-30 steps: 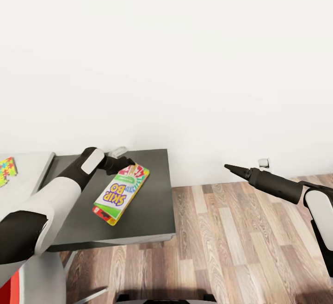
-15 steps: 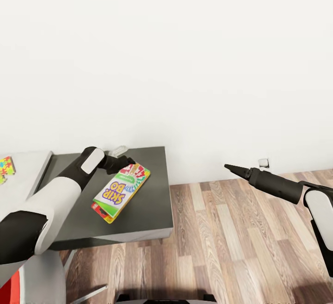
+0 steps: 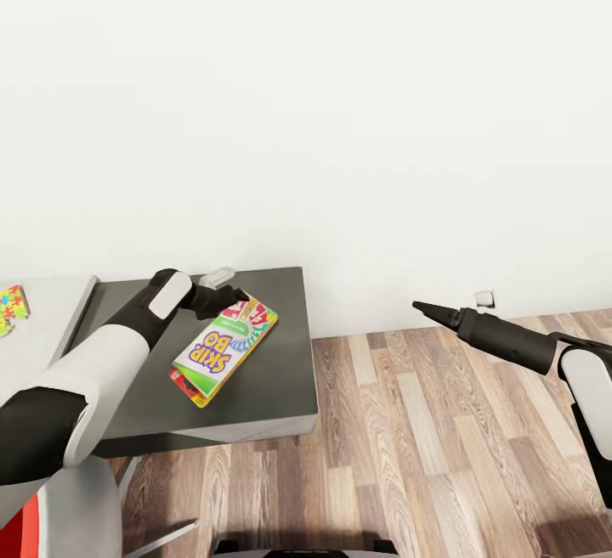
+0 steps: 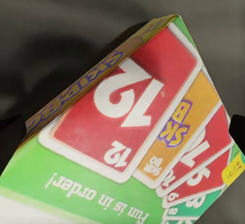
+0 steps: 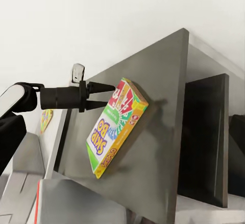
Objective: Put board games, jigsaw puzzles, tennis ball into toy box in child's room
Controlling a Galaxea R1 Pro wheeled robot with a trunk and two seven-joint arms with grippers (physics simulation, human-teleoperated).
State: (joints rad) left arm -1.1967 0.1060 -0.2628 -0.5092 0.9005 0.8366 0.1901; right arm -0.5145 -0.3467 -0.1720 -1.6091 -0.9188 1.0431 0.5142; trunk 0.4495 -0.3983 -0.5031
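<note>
Seeing the SKIP-BO board game over the dark grey cabinet, held at its far short end by my left end effector. From the right wrist cam the box looks tilted, its gripped end raised off the cabinet top and its shadow cast beside it; I cannot tell whether the low end touches the surface. Left end effector has one finger to each side of the box's far end. Left wrist cam is up close on the box face: red "12" card art, green band with "Fun is in order!", dark cabinet surface behind. A small light grey object sits at the cabinet's back edge near the wall, too small to identify. To the left of the cabinet I see the pale grey bench, with one jigsaw puzzle at the frame edge, partly cut off. Right end effector hangs over the wood-plank floor, well apart from the cabinet, fingers together in a point, holding nothing. White wall behind, with a small wall outlet low down near the right arm.
</note>
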